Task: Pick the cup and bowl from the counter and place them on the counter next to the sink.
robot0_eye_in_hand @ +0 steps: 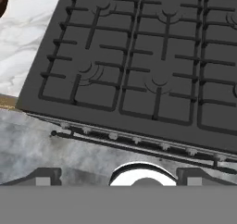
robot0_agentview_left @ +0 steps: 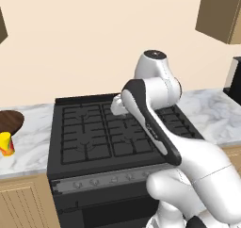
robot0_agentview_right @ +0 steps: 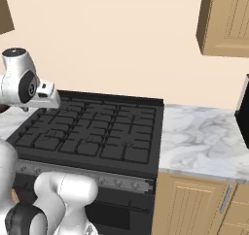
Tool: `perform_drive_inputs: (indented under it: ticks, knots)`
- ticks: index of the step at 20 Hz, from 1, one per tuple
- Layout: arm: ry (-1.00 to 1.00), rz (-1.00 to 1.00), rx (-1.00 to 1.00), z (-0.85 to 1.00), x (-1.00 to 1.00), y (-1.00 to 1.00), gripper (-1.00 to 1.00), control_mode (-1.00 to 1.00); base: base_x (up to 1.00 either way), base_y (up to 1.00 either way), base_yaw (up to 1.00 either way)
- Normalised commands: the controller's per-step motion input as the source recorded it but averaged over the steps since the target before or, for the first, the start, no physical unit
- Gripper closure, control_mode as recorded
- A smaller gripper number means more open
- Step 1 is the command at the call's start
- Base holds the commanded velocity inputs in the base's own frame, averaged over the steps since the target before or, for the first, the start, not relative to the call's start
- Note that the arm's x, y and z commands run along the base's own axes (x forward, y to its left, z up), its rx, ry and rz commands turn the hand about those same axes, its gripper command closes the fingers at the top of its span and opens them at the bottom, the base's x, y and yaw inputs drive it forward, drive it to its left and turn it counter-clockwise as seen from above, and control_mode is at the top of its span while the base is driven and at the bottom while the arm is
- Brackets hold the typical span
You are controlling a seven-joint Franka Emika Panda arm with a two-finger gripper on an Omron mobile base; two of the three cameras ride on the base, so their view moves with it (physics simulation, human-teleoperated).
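The small yellow cup with red splashes stands on the white marble counter at the far left, by the front edge. Just behind it sits the wide dark brown bowl, cut off by the picture's edge; a sliver of the bowl also shows in the hand view's top left corner. My gripper hangs over the black stove, well to the right of both. Its fingertips stand wide apart, open, with nothing between them. In the left base view my hand is above the stove's rear burners. The sink is out of view.
The black gas stove with raised grates fills the middle, knobs along its front. More marble counter lies to its right, with a dark appliance at the far end. Wooden wall cabinets hang above.
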Motion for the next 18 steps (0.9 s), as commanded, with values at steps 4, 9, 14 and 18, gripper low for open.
perform_drive_inputs:
  ticks: [4, 9, 14, 18]
  knots:
    - [-0.02, 0.04, 0.01, 0.0, -0.05, 1.0, -1.0, -1.0, 0.0, 0.0, 0.0]
    - [-0.14, 0.02, 0.13, 0.0, 0.0, 1.0, -1.0, -1.0, 0.0, 0.0, 0.0]
    - [-0.11, 0.01, 0.11, 0.0, 0.01, 1.0, -1.0, -1.0, 0.0, 0.0, 0.0]
    - [-0.09, 0.0, 0.21, 0.0, 0.23, 1.0, -1.0, -1.0, 0.0, 0.0, 0.0]
